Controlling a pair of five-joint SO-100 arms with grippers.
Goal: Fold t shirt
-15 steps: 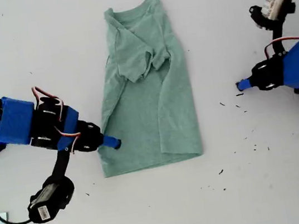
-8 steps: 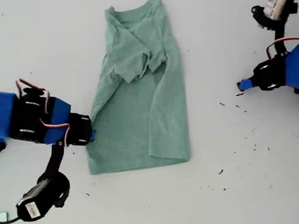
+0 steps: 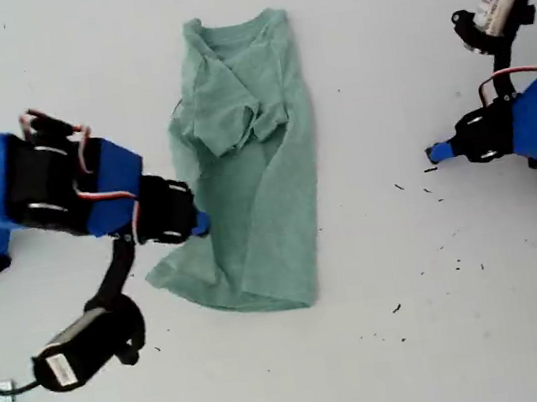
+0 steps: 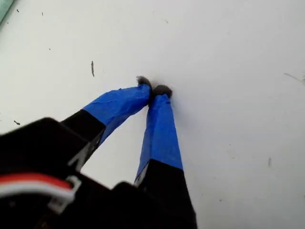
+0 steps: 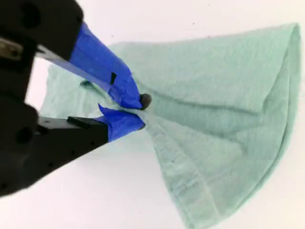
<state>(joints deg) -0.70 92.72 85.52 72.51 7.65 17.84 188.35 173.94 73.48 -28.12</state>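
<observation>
The exterior view looks straight down; both wrist views sit close behind each hand.

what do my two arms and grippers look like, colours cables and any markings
Both arms are blue-bodied with black joint sections and loose red and white wires looped over them. My first gripper and my second gripper each have slim black fingers wrapped in blue tape toward the tips. Each arm carries a black wrist camera on a bracket with a white label; the print is too small to read.
</observation>
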